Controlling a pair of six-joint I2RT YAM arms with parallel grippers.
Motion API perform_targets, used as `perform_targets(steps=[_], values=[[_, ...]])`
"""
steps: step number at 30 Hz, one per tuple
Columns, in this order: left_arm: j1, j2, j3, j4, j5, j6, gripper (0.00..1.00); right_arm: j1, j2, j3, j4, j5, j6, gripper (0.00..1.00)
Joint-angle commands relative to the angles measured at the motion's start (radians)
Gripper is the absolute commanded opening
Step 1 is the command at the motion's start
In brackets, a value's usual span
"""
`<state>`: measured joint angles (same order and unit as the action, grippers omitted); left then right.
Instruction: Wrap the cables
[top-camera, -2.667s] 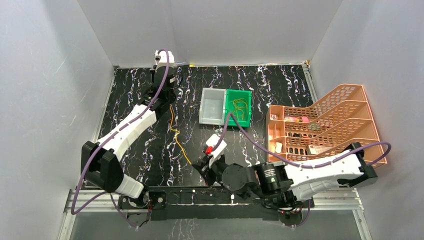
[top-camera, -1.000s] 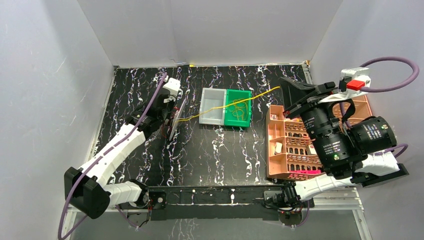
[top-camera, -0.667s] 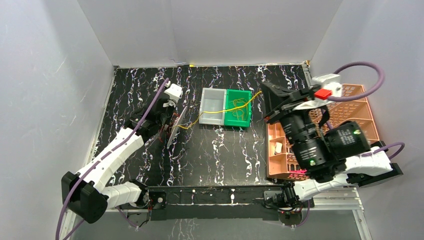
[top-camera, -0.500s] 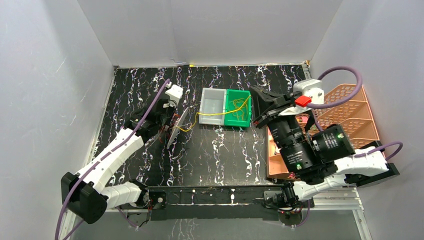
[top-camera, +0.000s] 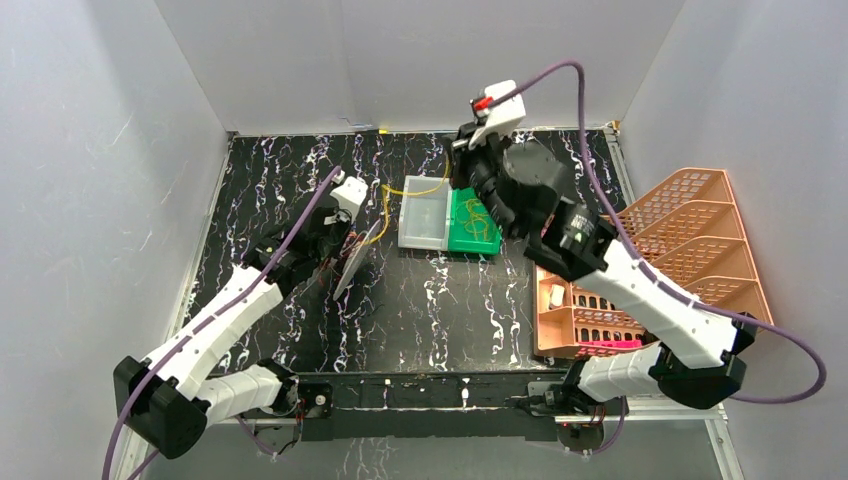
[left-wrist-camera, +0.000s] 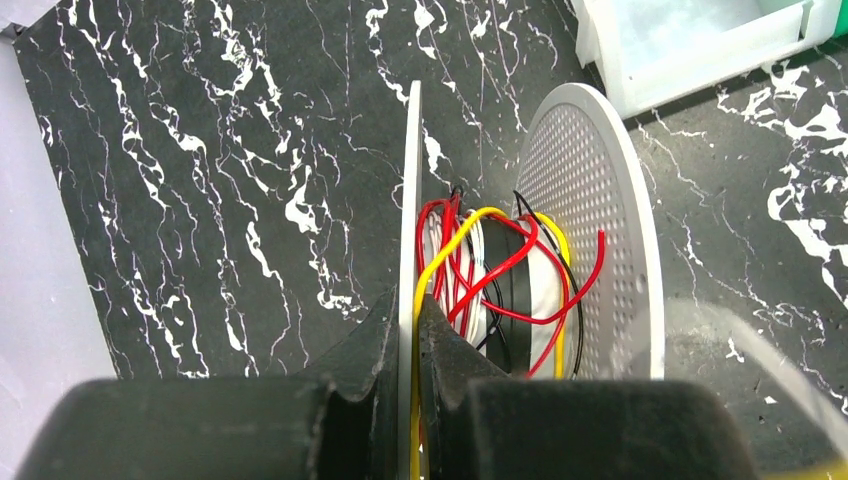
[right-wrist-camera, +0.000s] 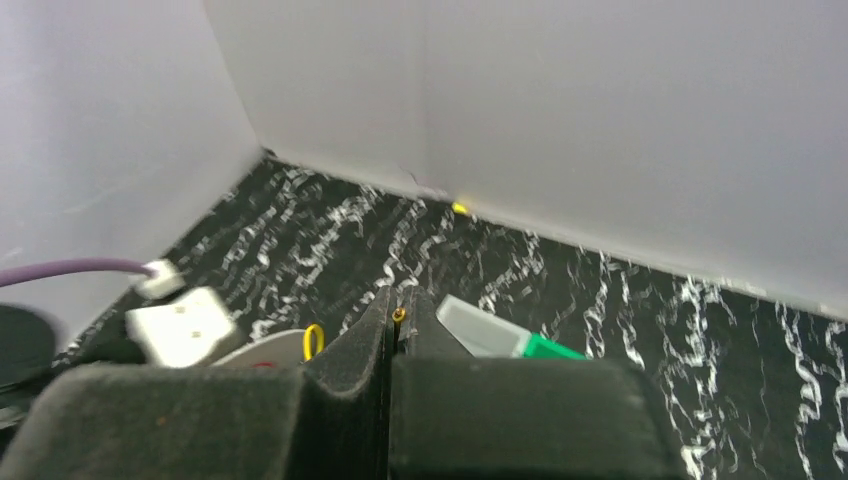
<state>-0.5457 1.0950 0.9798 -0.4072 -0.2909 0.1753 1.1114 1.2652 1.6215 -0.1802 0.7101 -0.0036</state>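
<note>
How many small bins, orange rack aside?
2. Grey bin mid-table; green bin adjoining it on the right, partly hidden under the right arm. No others seen.

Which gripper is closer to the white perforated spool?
Left. The left gripper is shut on one flange of the spool; the right gripper pinches the yellow cable near the clear bin, apart from the spool.

One spool (left-wrist-camera: 590, 230) — two bins (top-camera: 425, 215) (one green)
</note>
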Motion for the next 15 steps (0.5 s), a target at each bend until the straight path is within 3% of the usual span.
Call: perform_targets(steps=[1,9,15], values=[[-0.002,-0.078,-0.006,0.002,-0.005,0.010,0.00,-0.245,-0.028,0.004,-0.100,-0.328,0.244,0.00],[-0.004,-0.159,0.041,-0.092,0.077,0.004,0.00,-0.713,-0.009,-0.111,-0.096,-0.675,0.434,0.00],[-0.005,-0.206,0.116,-0.206,0.172,0.010,0.00,-0.916,0.002,-0.276,-0.015,-0.860,0.524,0.00]])
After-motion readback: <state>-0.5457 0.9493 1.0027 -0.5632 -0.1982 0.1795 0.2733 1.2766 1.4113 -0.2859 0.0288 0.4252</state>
